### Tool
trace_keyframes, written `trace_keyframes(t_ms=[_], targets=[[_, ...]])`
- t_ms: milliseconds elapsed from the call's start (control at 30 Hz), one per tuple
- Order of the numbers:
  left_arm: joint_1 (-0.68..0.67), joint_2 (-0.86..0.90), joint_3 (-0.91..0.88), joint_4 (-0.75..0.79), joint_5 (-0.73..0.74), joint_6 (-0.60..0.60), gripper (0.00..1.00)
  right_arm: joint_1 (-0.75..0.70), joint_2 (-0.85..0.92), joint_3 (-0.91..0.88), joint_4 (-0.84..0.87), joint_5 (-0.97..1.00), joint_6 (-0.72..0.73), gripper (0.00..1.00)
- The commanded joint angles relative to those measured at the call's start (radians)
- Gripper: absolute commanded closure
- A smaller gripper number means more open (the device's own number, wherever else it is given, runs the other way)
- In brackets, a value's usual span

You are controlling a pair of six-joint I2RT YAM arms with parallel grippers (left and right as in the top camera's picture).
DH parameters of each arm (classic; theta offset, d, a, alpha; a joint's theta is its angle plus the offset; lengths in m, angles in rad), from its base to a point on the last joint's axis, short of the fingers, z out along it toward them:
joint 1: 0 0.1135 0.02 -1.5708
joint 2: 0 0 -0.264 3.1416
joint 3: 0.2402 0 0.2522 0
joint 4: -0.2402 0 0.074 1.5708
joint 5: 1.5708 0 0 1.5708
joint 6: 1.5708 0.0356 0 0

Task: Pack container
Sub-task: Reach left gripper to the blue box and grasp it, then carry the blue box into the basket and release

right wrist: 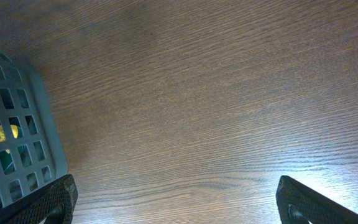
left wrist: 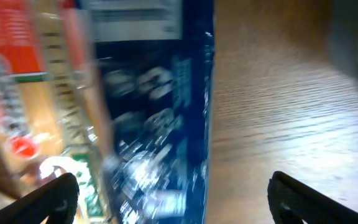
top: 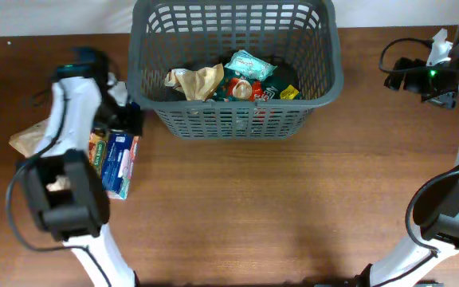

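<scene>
While a tan bag (top: 27,137) and a blue packet (top: 121,163) crowd the left side of the worktop (top: 293,215), the left gripper (left wrist: 173,199) hangs over the packet's long edge, fingers spread wide. At the back centre stands the container (top: 237,121), several packets inside, with bare wood open along its front wall. Just off its right wall the right gripper (right wrist: 176,202) is spread wide above bare worktop.

Overhead looked straight down on the table (top: 237,199); both wrist views faced it closely, the right sharing the wall of the container (right wrist: 48,127), lower left.
</scene>
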Motion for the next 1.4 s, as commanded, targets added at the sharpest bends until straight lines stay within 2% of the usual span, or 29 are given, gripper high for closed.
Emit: trace_keyframes(t_ms=[0,233,267,300,333,367,500,600,733,933,1000,1167,1367], targets=[[0.007,0.056,0.018,0.001,-0.092,0.003,0.11,0.002,-0.016,-0.002,0.002,-0.005,0.008,0.01],[0.027,0.129,0.016,0.026,-0.08,-0.012,0.24,0.002,-0.016,-0.002,0.002,-0.005,0.008,0.01],[0.028,0.135,0.016,0.031,-0.08,-0.012,0.35,0.002,-0.016,-0.002,0.002,-0.005,0.008,0.01],[0.028,0.135,0.016,0.031,-0.08,-0.012,0.51,0.002,-0.016,-0.002,0.002,-0.005,0.008,0.01],[0.028,0.135,0.016,0.031,-0.08,-0.012,0.84,0.002,-0.016,-0.002,0.002,-0.005,0.008,0.01],[0.028,0.135,0.017,0.031,-0.08,-0.012,0.98,0.002,-0.016,-0.002,0.002,-0.005,0.008,0.01],[0.028,0.124,0.077,-0.021,-0.08,-0.015,0.98,0.002,-0.016,-0.002,0.002,-0.005,0.008,0.01],[0.028,0.105,0.228,-0.109,-0.083,-0.015,0.98,0.002,-0.016,-0.002,0.002,-0.005,0.008,0.01],[0.028,0.089,0.531,-0.219,-0.147,-0.015,0.98,0.002,-0.016,-0.002,0.002,-0.005,0.008,0.01],[0.012,0.068,0.962,-0.246,-0.138,-0.004,0.98,0.002,-0.016,-0.002,0.002,-0.005,0.008,0.01],[-0.011,0.061,1.073,-0.236,-0.105,0.065,0.98,0.002,-0.016,-0.002,0.002,-0.005,0.008,0.01],[-0.13,0.055,1.264,-0.209,0.011,0.338,0.98,0.002,-0.016,-0.002,0.002,-0.005,0.008,0.01],[-0.346,0.059,1.275,-0.2,0.084,0.691,0.98,0.002,-0.016,-0.002,0.002,-0.005,0.008,0.01]])
